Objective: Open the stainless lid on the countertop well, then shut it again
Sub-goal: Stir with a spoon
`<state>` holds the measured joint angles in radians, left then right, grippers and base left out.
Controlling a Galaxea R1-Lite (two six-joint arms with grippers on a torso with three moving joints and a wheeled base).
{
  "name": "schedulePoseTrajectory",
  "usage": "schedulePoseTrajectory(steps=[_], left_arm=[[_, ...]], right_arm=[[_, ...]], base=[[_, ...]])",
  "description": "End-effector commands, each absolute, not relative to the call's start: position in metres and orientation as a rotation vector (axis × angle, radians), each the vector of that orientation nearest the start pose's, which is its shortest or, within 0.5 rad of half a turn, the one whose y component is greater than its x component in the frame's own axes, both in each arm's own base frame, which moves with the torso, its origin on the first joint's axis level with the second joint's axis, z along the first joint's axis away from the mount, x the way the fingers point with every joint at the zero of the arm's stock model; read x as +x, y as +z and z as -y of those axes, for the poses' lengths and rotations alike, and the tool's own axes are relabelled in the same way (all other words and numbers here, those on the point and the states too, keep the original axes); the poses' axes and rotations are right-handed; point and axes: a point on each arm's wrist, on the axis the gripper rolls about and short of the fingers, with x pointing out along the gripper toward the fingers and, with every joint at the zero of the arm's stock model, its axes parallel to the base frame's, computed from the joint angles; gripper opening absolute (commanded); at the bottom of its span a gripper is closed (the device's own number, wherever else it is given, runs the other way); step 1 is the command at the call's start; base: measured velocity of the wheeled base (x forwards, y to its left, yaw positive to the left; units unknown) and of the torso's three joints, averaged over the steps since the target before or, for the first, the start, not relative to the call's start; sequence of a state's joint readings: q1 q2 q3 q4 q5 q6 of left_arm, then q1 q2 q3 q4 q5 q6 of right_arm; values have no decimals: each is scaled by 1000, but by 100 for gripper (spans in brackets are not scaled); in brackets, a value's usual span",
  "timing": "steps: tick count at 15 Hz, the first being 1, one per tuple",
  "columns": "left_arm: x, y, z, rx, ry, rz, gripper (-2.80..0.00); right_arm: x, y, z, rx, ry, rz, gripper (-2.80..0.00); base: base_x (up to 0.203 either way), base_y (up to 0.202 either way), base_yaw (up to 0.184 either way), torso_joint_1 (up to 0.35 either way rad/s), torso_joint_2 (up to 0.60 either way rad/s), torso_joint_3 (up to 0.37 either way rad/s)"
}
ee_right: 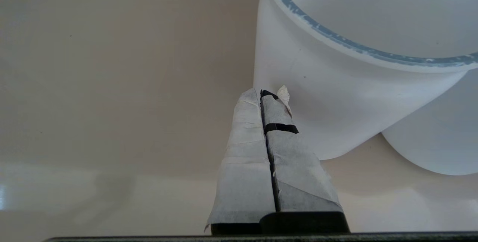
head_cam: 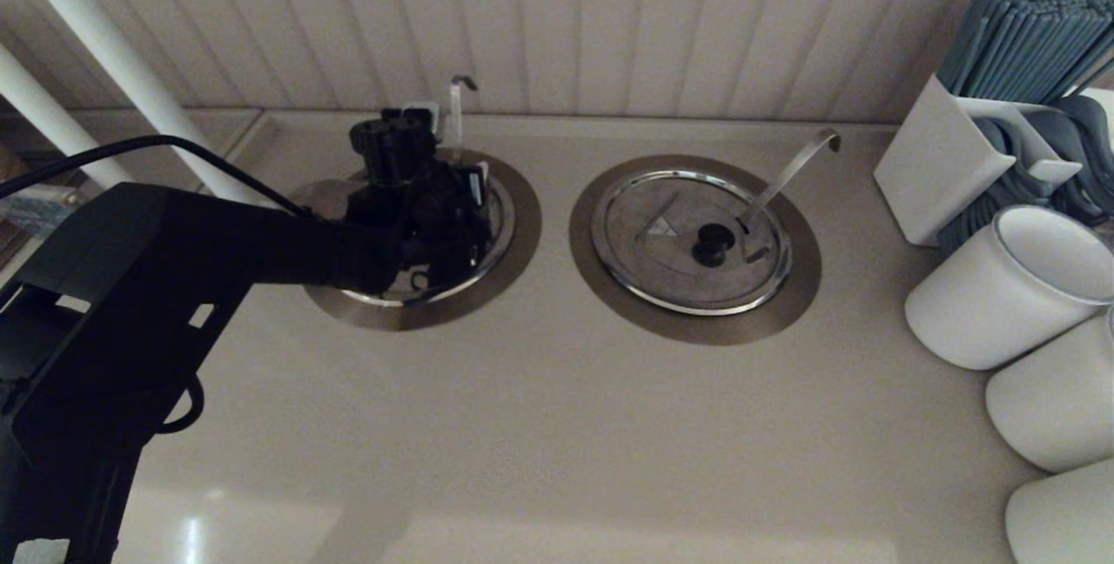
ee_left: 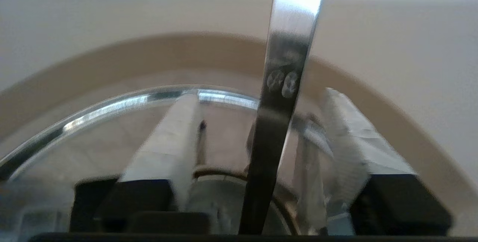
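Note:
The stainless lid [head_cam: 498, 229] lies in the countertop well [head_cam: 520, 252] at the left, mostly hidden under my left gripper [head_cam: 468, 190]. In the left wrist view the lid [ee_left: 112, 137] looks flat, with a bright curved rim. My left gripper [ee_left: 259, 96] hangs low over it, open, with its taped fingers [ee_left: 168, 148] wide apart. The upright ladle handle [ee_left: 287, 66] rises between them and neither finger presses it. The lid's knob is hidden. My right gripper [ee_right: 263, 94] is shut on nothing, parked beside white cups and out of the head view.
The twin lid [head_cam: 661, 259] with a black knob and a slanting ladle handle [head_cam: 796, 168] sits in the right well. A white holder [head_cam: 944, 159] of chopsticks and spoons and white cups [head_cam: 1009, 285] stand at the right. The panelled wall runs close behind both wells.

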<state>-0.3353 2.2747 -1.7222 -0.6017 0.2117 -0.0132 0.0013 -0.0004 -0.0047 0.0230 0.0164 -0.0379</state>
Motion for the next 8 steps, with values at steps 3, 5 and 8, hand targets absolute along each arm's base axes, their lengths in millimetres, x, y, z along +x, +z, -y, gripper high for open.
schedulePoseTrajectory(steps=[3, 5, 8], left_arm=[[464, 204, 155, -40, -119, 55, 0], [464, 204, 155, -45, -122, 56, 0], [466, 200, 156, -52, -125, 49, -280]], right_arm=[[-23, 74, 0, -38, 19, -18, -280], [-23, 74, 0, -38, 19, -18, -280], [-23, 74, 0, -38, 19, -18, -280]], base=[[0, 0, 0, 0, 0, 0], [0, 0, 0, 0, 0, 0], [0, 0, 0, 0, 0, 0]])
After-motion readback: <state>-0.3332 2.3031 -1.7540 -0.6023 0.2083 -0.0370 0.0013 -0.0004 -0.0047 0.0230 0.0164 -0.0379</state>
